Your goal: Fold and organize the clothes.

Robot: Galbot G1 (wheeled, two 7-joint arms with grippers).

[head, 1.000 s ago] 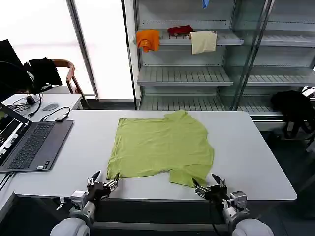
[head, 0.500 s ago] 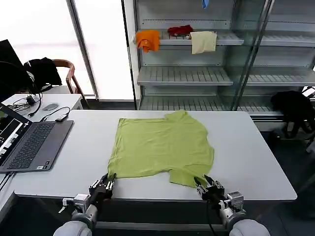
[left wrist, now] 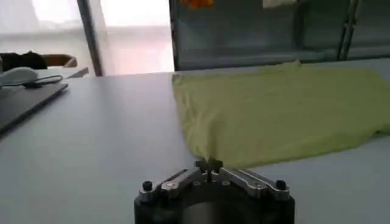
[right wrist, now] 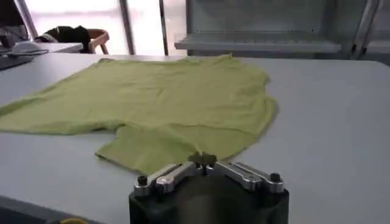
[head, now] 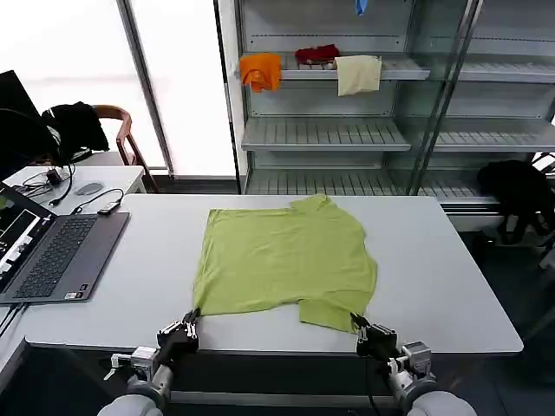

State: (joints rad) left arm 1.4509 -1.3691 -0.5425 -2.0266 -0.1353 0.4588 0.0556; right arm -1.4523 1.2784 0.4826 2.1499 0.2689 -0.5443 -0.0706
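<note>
We have the lime yellow-green T-shirt (head: pixel 284 264) lying flat in the middle of the white table (head: pixel 451 269), its near side close to the table's near edge. Our left gripper (head: pixel 186 326) is clenched on the shirt's near left corner, its fingers (left wrist: pixel 208 165) meeting at the fabric edge. Our right gripper (head: pixel 364 328) pinches the near right edge, fingers (right wrist: pixel 205 160) closed on the cloth. A laptop (head: pixel 54 254) sits at the far left, and shelves (head: pixel 325 132) stand beyond the table.

Right hand (right wrist: pixel 206 160) pinches T-shirt (right wrist: pixel 164 103) sleeve.
</note>
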